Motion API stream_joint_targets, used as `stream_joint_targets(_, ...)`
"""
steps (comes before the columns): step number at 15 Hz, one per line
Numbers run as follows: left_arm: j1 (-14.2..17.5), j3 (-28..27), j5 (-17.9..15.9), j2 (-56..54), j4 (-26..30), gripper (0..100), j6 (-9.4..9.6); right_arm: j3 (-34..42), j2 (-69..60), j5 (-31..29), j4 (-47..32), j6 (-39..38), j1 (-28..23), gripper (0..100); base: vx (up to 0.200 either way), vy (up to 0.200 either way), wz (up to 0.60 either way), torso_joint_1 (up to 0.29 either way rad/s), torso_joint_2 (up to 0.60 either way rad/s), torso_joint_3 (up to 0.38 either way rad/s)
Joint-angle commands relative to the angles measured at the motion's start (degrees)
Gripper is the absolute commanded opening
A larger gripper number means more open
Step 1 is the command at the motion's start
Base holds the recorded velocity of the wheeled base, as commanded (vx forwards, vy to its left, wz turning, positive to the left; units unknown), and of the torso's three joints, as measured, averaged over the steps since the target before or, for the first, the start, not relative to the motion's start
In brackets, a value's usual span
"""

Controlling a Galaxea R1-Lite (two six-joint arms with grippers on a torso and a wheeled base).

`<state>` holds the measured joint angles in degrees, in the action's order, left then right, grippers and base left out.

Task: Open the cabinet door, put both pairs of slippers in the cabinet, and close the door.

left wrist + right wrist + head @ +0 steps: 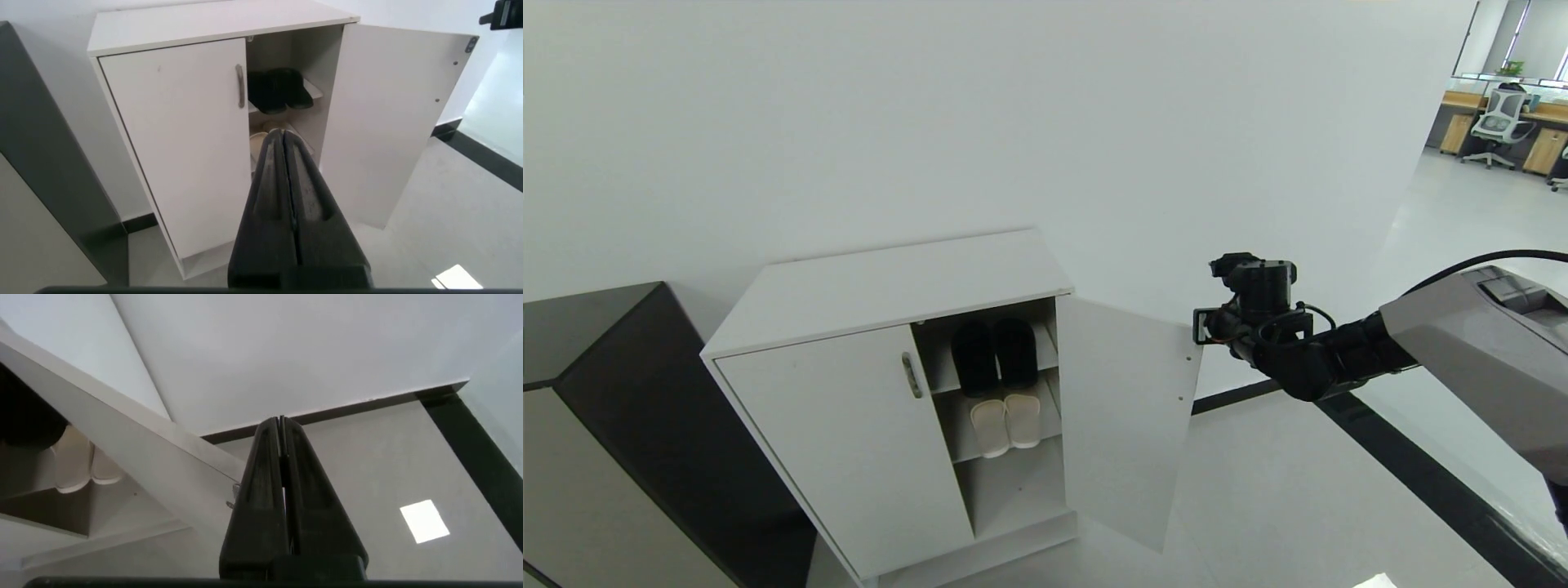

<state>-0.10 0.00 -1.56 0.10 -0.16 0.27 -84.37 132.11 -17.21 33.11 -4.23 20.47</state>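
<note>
Dark unit stands farthest left, against the white wall. Just beside it is the white cabinet. Its left door is closed, with a metal handle upright near the inner edge.

To the right of that door the cabinet is open and both pairs are inside. The black slippers lie side by side on the upper shelf. The pale slippers lie side by side on the shelf below, toes over its front edge. The lowest compartment holds nothing.

In the left wrist view the left gripper sits in front of the opening, well apart from the cabinet. Its fingers are pressed together and grip nothing.

The right door is swung wide open, its inner face toward the camera. At its upper outer corner is the right gripper — fingers closed flat against each other, with nothing between them. It lies right at the door's edge, but whether it touches cannot be told. The right wrist view shows those fingers with the door's edge slanting past behind them.

Farther right a black stripe crosses the pale floor — and far off stands an office chair.
</note>
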Motion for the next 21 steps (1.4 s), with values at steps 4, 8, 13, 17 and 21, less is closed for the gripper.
stream_joint_targets(4, 0.01, 0.00, -0.02, -0.01, -0.02, 0, 0.00, 0.08, 1.04, -0.01, 0.03, -0.08, 0.36, 0, 0.000, 0.000, 0.00, 0.000, 0.00, 0.000)
stream_joint_targets(8, 0.01, 0.00, -0.02, -0.01, -0.02, 0, -0.09, 0.17, 1.57, -0.01, 0.03, 0.01, 0.63, 0, 0.000, 0.000, 0.00, 0.000, 0.00, 0.000)
stream_joint_targets(13, 0.01, 0.00, -0.02, -0.01, -0.02, 0, -0.09, 0.61, 1.57, -0.01, 0.11, 0.01, 1.07, 0, 0.000, 0.000, 0.00, 0.000, 0.00, 0.000)
stream_joint_targets(17, 0.01, 0.00, -0.02, -0.01, -0.02, 0, -0.09, 5.80, -1.94, -0.01, 0.82, 0.01, 4.32, 0, 0.000, 0.000, 0.00, 0.000, 0.00, 0.000)
stream_joint_targets(21, 0.01, 0.00, -0.02, -0.01, -0.02, 0, -0.09, 13.62, -6.78, -0.37, 5.30, 0.54, 10.91, 0, 0.000, 0.000, 0.00, 0.000, 0.00, 0.000)
